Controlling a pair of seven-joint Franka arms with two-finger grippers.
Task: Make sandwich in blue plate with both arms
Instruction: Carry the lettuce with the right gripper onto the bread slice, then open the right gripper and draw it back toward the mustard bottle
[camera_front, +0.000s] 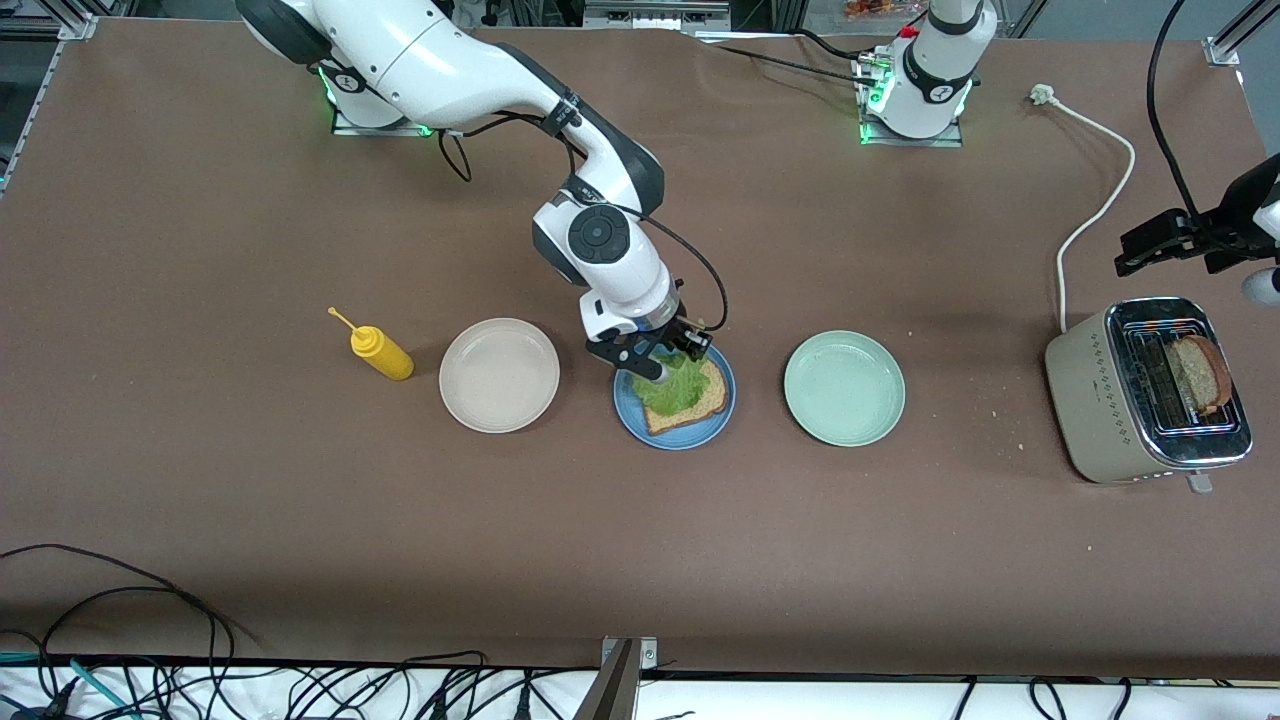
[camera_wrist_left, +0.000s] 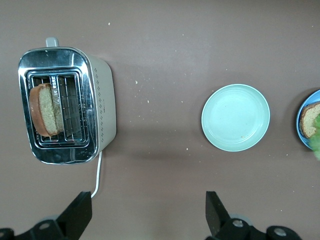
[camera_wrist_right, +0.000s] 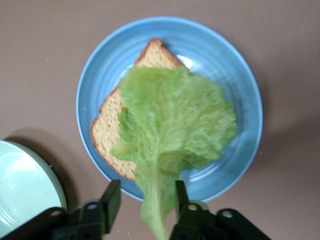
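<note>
The blue plate (camera_front: 630, 420) (camera_wrist_right: 240, 80) lies mid-table and holds one brown bread slice (camera_front: 700, 405) (camera_wrist_right: 112, 125). A ruffled lettuce leaf (camera_front: 675, 385) (camera_wrist_right: 175, 120) is draped over that slice. Its stem runs off the plate rim and passes between the jaws of my right gripper (camera_front: 665, 355) (camera_wrist_right: 145, 200). Those jaws stand apart, with a gap beside the stem. A second bread slice (camera_front: 1200, 375) (camera_wrist_left: 42, 110) stands in a slot of the toaster (camera_front: 1110, 400) (camera_wrist_left: 100, 100). My left gripper (camera_front: 1135, 250) (camera_wrist_left: 148, 215) hangs open and empty above the table by the toaster.
A mint-green plate (camera_front: 845, 388) (camera_wrist_left: 235, 117) (camera_wrist_right: 25, 185) lies beside the blue plate toward the left arm's end. A cream plate (camera_front: 499, 375) and a yellow squeeze bottle (camera_front: 380, 352) lie toward the right arm's end. The toaster's white cord (camera_front: 1100, 190) trails toward the robot bases.
</note>
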